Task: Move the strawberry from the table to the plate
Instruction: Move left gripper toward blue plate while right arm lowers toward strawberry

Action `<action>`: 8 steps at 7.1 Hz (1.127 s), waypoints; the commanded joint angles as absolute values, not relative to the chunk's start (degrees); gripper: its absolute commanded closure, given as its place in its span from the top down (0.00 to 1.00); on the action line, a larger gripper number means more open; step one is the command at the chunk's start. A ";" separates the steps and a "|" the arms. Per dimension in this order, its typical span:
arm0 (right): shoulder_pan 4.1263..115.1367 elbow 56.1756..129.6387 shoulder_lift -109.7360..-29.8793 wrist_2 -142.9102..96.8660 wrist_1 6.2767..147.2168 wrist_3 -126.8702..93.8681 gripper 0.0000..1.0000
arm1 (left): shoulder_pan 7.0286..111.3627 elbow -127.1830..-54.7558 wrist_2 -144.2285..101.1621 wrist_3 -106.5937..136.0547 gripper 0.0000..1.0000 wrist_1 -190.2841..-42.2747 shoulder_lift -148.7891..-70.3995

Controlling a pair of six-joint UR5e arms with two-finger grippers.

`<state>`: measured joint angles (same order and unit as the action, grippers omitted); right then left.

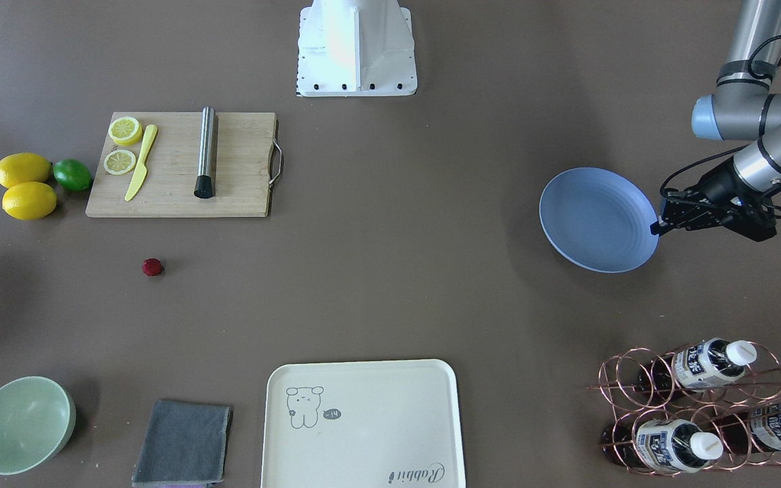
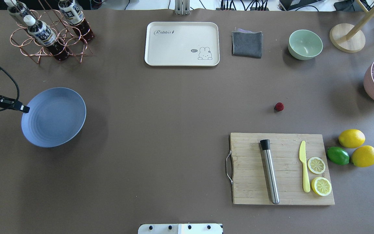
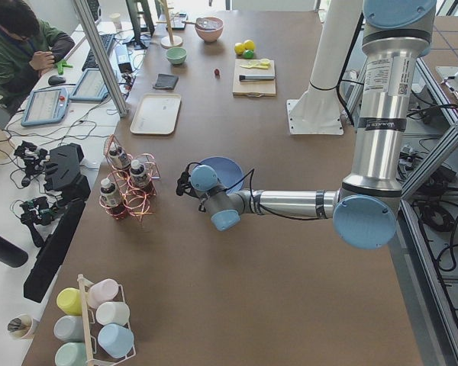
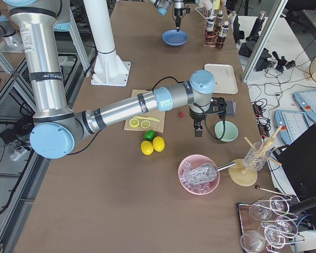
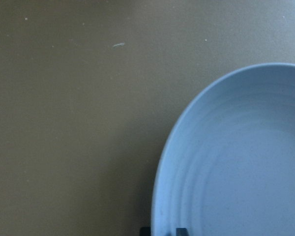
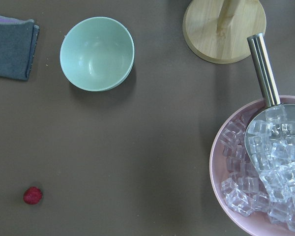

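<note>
The brown-grey tabletop (image 2: 174, 107) carried everything. The left arm (image 3: 290, 203) stretched level to the outer rim of the blue-grey plate (image 2: 55, 118), which was toward the robot's left end of the tabletop. The left jaws pointed down at that rim. The wrist view showed two dark fingertips (image 5: 181, 232) at its bottom edge with a narrow gap, one just outside the rim and one over the plate, but whether they pinched the rim could not be told. The right arm (image 4: 121, 108) reached out over the robot's right half, and the right jaws hung pointing down above the tabletop near the pale green bowl (image 6: 97, 53). Only the side view showed them, so whether they were apart or together could not be told. A wooden cutting board (image 2: 248, 156) lay on the right side nearest the robot, bearing a steel muddler (image 2: 269, 172), a yellow knife (image 2: 304, 169) and two lemon slices (image 2: 316, 165). A cream tray (image 2: 180, 45) lay at the far edge, with a folded grey cloth (image 2: 247, 44) beside it. A pink bowl (image 2: 372, 87) of ice cubes stood at the right edge. Two lemons (image 2: 351, 138) and a lime (image 2: 338, 155) clustered just beside the board. The strawberry (image 2: 279, 106) lay alone on the bare tabletop, beyond the board from the robot and well apart from the plate.
</note>
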<state>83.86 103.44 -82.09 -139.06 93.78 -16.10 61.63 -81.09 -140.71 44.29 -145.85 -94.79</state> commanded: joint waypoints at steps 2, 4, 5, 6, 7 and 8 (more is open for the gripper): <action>81.23 104.41 -81.74 -138.69 93.69 -17.31 1.00 | 63.46 -89.10 -142.75 57.86 0.00 -138.69 -100.88; 76.32 104.59 -79.12 -133.10 93.78 -23.68 1.00 | 54.53 -97.43 -132.15 66.42 0.00 -134.07 -101.51; 74.03 104.42 -77.88 -132.02 93.78 -25.04 1.00 | 51.19 -102.52 -127.58 66.62 0.00 -126.03 -103.43; 73.05 104.50 -77.35 -132.10 93.78 -25.48 1.00 | 47.24 -105.87 -122.48 67.58 0.00 -119.07 -106.14; 70.95 104.15 -76.13 -131.84 93.52 -26.45 1.00 | 42.85 -105.73 -117.99 71.94 0.00 -116.22 -110.09; 69.01 103.54 -75.77 -131.49 90.64 -27.33 1.00 | 38.19 -105.56 -112.21 72.94 0.00 -112.71 -113.26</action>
